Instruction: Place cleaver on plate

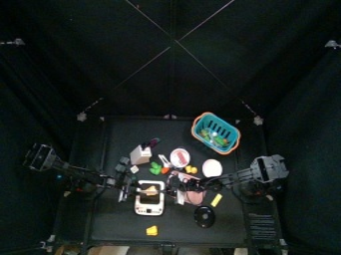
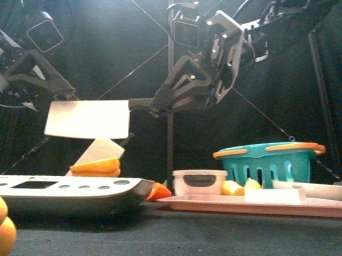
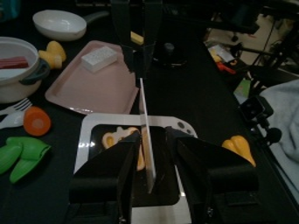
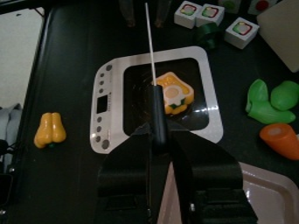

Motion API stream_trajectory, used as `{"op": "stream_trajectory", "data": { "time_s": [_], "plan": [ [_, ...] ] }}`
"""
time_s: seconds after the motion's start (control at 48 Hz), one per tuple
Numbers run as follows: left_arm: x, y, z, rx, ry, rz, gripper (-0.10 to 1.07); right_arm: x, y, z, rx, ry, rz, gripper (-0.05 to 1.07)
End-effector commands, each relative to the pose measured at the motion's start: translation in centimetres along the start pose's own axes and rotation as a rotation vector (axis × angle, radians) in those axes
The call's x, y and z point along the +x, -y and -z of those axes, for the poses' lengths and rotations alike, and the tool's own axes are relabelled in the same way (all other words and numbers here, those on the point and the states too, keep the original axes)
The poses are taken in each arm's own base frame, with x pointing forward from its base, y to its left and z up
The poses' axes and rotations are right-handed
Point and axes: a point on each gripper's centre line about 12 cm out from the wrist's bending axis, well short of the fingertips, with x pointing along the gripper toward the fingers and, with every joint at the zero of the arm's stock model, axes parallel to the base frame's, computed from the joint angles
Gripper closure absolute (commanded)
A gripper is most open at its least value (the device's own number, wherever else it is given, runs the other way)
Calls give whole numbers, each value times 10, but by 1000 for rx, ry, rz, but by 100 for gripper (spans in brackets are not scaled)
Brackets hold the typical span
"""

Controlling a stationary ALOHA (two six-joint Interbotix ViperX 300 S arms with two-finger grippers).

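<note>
Front view: the white, broad-bladed cleaver (image 2: 87,120) hangs in the air, well above the surface, with its blade standing on edge. The right fingers (image 4: 122,171) are closed on its dark handle, and the long axis runs straight away from them. The left fingers (image 3: 105,175) stand apart on both sides of the blade's far end, apparently without touching it. The pink rectangular plate (image 3: 70,87) lies lower and toward the right arm's side, so I judge the right arm is nearer for the lowering

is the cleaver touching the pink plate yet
Apart. The front view shows the cleaver held up in the air, well clear of the pink plate lying low on the table.
</note>
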Motion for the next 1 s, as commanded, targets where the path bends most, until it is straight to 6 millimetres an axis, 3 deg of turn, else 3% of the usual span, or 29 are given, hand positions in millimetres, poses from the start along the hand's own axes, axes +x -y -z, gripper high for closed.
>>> {"op": "stream_trajectory", "data": {
  "time_s": [0.0,0.354,0.75,0.979],
  "plan": [
    [-1,2,-15,2,68,10,25,-20,-2,-18,12,62,-11,61],
    [-11,2,-19,5,131,18,25,-49,9,11,92,18,8,61],
    [-10,0,-17,2,124,12,25,-102,23,48,261,-1,22,61],
    [-10,0,-16,2,118,8,25,-111,39,67,368,-29,71,61]
  ]
}}
